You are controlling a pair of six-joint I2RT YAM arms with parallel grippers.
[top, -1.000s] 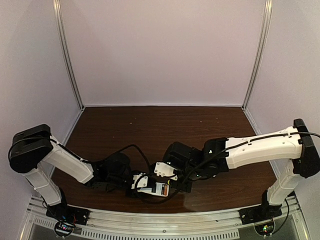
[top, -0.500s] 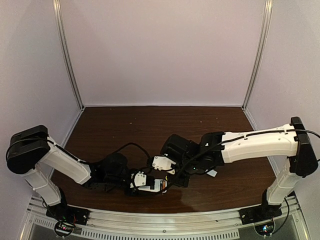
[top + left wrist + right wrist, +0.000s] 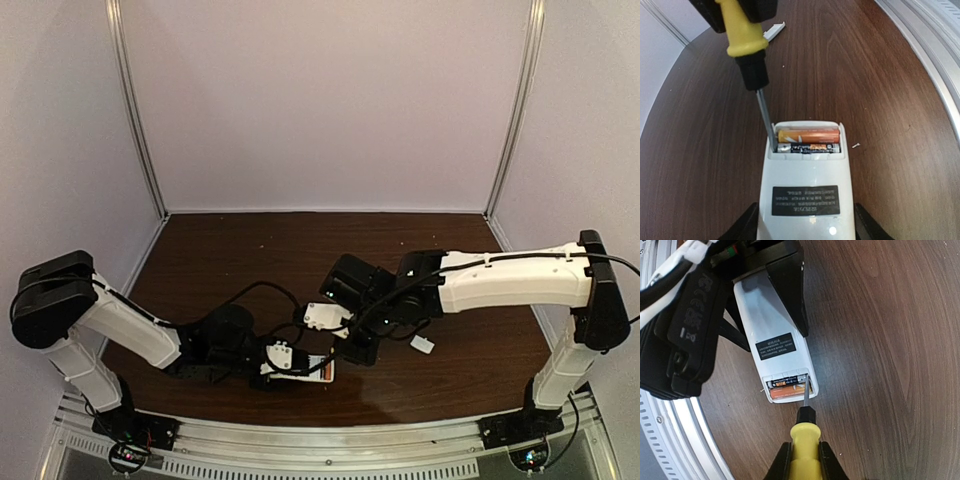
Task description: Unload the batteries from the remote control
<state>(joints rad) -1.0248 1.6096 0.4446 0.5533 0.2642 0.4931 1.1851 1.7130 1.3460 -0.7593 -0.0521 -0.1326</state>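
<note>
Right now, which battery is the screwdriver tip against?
The dark battery, nearer the label: the screwdriver tip sits at its end. The orange battery lies beyond it, by the end of the remote.

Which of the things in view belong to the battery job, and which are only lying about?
In use: remote control, back up, compartment open; two batteries inside it; yellow-handled screwdriver, tip in the compartment.
Lying about: small white plastic piece on the table; tiny white speck beside the remote.

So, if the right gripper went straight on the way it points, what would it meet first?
Probably the dark battery in the remote control: the right gripper holds a screwdriver whose tip sits at its end.
</note>
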